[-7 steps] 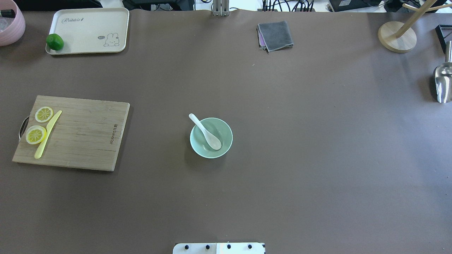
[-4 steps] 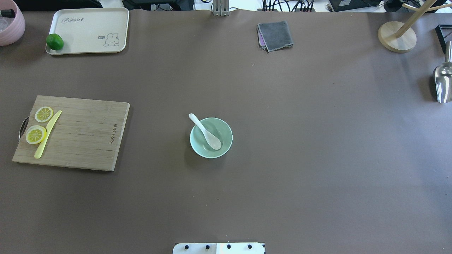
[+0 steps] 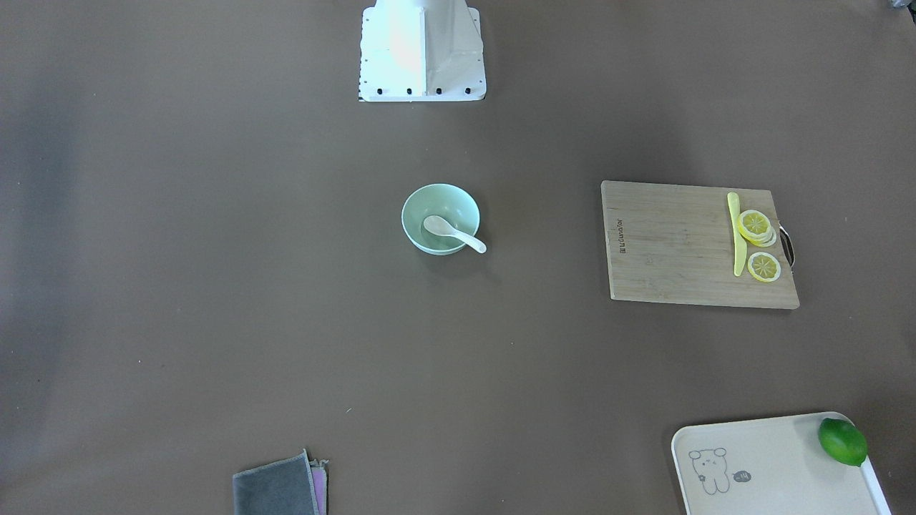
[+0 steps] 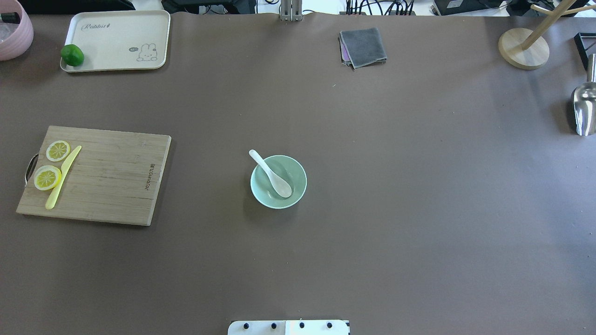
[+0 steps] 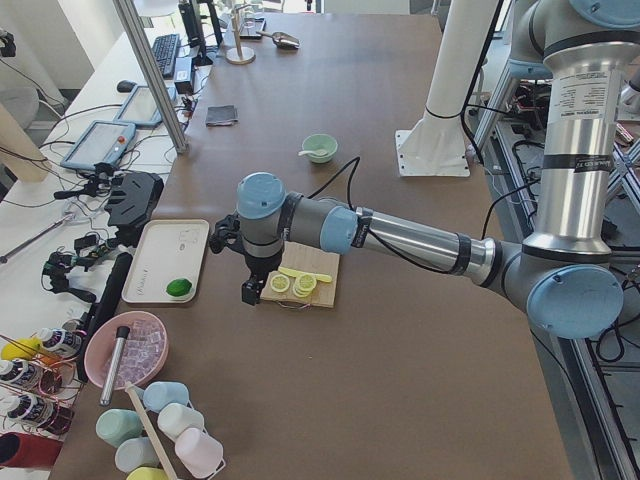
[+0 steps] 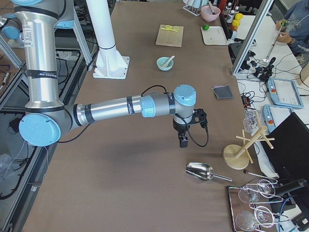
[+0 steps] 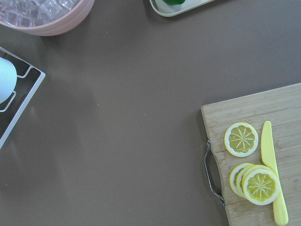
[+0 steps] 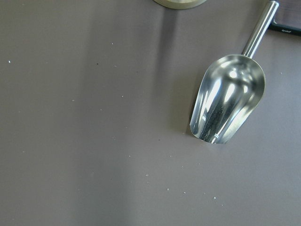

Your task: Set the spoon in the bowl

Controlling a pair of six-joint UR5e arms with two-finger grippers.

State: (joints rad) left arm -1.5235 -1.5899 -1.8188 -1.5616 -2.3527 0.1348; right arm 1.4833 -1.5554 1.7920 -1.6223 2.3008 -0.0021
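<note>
- Your left pincer (image 5: pixel 250 289), by the cutting board (image 5: pixel 326 264), shows only side-on; it's empty, but whether it's open can't be told.
- Right pincer (image 6: pixel 183 141), near the metal scoop (image 6: pixel 200 171): likewise.
- Well apart, between them: spoon (image 4: pixel 272 174) rests in bowl (image 4: pixel 298 172) on the desk (image 4: pixel 419 186).
- Overhead alone reads "Rabbit" on the tray (image 4: pixel 116 46).

A big flat brown table (image 4: pixel 419 186) sits in the middle. A long white desk (image 5: pixel 35 200) runs beside it, near a shiny silver metal post (image 5: pixel 150 75).
</note>
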